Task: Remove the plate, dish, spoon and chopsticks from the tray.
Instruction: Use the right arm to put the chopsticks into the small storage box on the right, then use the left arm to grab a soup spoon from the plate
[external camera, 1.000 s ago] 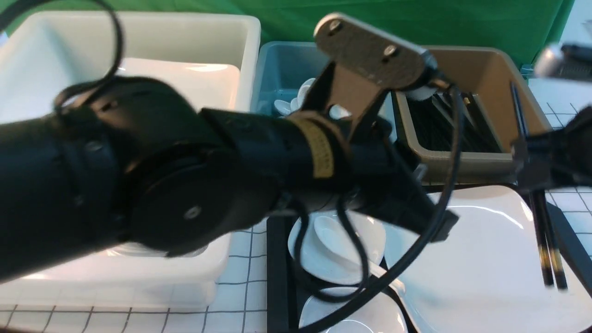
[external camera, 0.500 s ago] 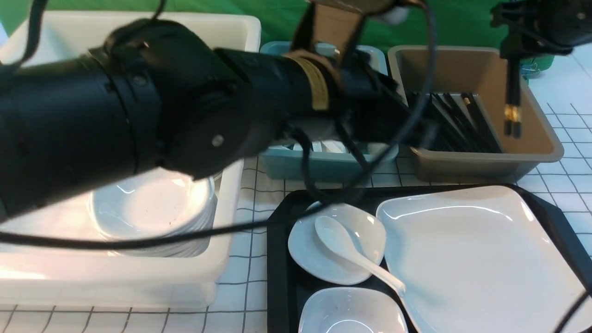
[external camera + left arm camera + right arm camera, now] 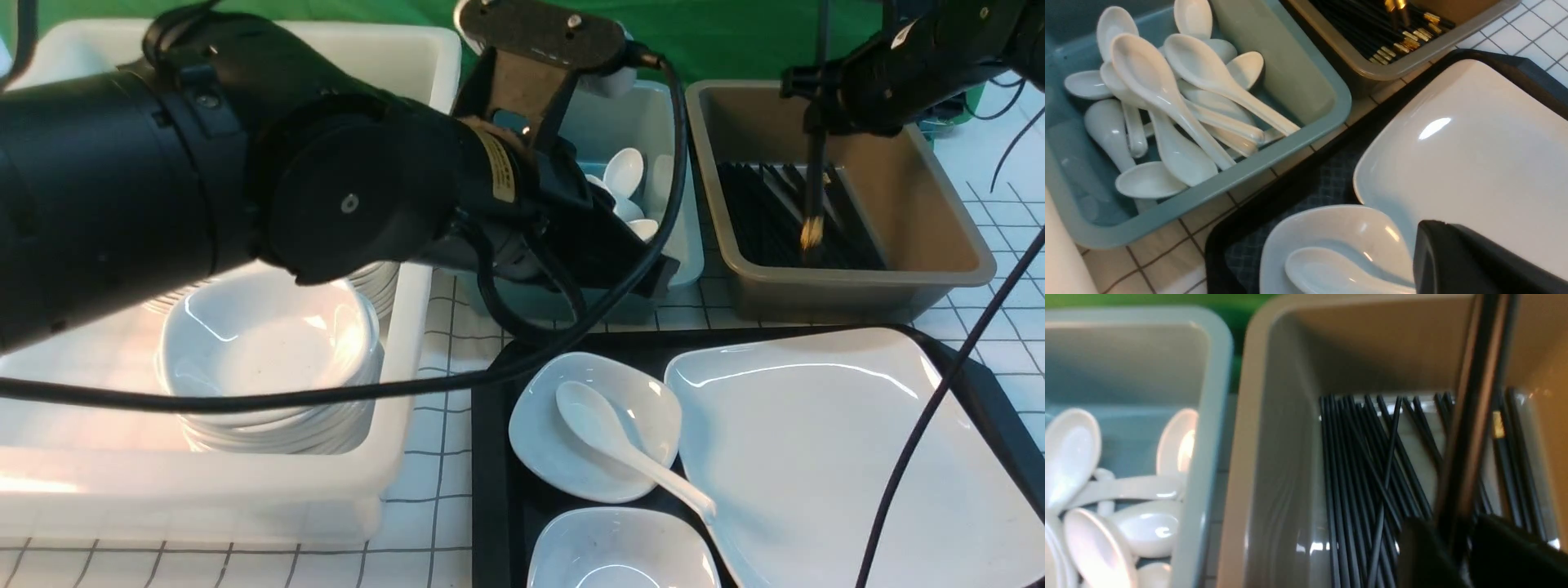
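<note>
On the black tray (image 3: 490, 490) lies the large white square plate (image 3: 833, 457). Left of it a small white dish (image 3: 563, 441) carries the spoon (image 3: 604, 433). A second small dish (image 3: 620, 555) sits nearer me. My left gripper (image 3: 653, 282) hovers shut and empty above the tray's far edge; its dark tip (image 3: 1427, 241) shows over the dish (image 3: 1339, 224) and the spoon (image 3: 1323, 269). My right gripper (image 3: 816, 90) is above the brown tub. The black chopsticks (image 3: 814, 188) hang blurred between its fingers (image 3: 1421, 547); whether the fingers press them is unclear.
The brown tub (image 3: 857, 282) holds several black chopsticks. Beside it a teal tub (image 3: 682, 245) is full of white spoons. A big white tub (image 3: 408, 327) at the left holds stacked dishes (image 3: 269, 351). My left arm and its cable cross the view.
The right gripper lifted the chopsticks from beside the plate and carried them over the brown tub, then leftward and lower. The left arm drew back, uncovering the dish and spoon.
</note>
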### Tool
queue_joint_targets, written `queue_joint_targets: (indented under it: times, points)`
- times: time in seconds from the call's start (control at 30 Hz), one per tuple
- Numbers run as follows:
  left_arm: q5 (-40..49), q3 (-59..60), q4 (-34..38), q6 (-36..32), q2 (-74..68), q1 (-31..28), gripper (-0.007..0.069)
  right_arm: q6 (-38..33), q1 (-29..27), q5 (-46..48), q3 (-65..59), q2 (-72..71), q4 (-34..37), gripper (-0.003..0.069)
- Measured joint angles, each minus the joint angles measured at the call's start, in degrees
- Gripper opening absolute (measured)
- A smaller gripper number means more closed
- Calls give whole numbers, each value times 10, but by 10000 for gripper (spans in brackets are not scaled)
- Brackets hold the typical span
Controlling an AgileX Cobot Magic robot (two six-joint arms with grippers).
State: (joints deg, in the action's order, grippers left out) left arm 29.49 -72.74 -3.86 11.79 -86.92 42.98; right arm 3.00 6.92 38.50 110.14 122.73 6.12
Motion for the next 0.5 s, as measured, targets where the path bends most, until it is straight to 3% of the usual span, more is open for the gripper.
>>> queue_joint_targets:
  times: [0.03,0.1,0.17,0.23,0.27,0.3,0.37,0.5]
  points:
    - [3,0,32,-21,0,0,-2,-1,0,15,0,0,-1,342]
    - [12,0,66,-45,0,0,-2,-8,0,46,1,-6,-2,388]
    - [30,0,105,-75,-4,0,-2,-26,-1,92,6,-14,-3,375]
    - [64,-5,143,-101,-15,0,-2,-62,-1,161,12,-36,-3,267]
    - [69,-7,148,-104,-16,0,-2,-65,-1,161,12,-38,-3,252]
    - [106,-18,161,-111,-31,0,-2,-81,-1,204,12,-58,-3,139]
    - [179,-57,169,-118,-66,1,-2,-102,-1,267,12,-103,3,38]
    - [277,-143,166,-93,-125,8,-2,-118,-1,300,-9,-190,16,4]
